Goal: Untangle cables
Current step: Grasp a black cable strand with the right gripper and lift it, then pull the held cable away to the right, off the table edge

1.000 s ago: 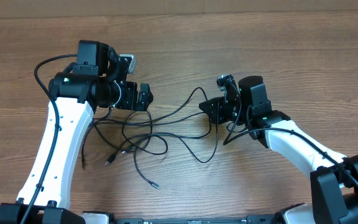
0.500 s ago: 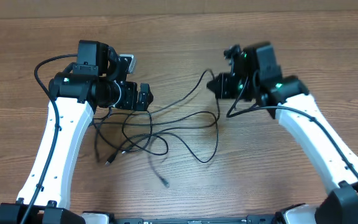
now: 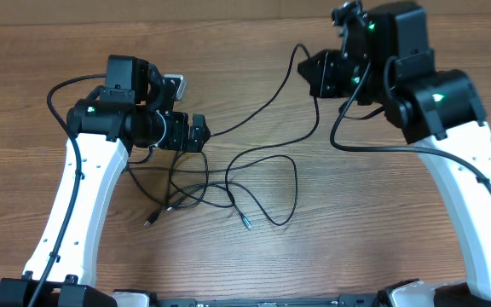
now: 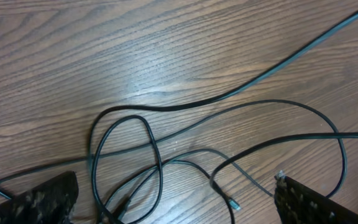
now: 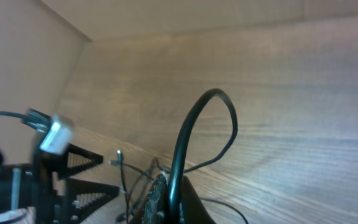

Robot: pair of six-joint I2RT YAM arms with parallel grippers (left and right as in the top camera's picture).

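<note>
Our right fingers (image 5: 156,200), clamped on one cable (image 5: 183,143), have risen and swung back, drawing it half out of the tangle (image 3: 199,194) lying on the worktop (image 3: 356,222) below our left fingers (image 4: 42,199), spread wide and empty

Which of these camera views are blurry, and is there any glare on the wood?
Overhead view: sharp, evenly lit. Left wrist view: sharp, pale glare patch on the brown wooden table above the thin black cables. Right wrist view: soft and smeared, especially its left side.
</note>
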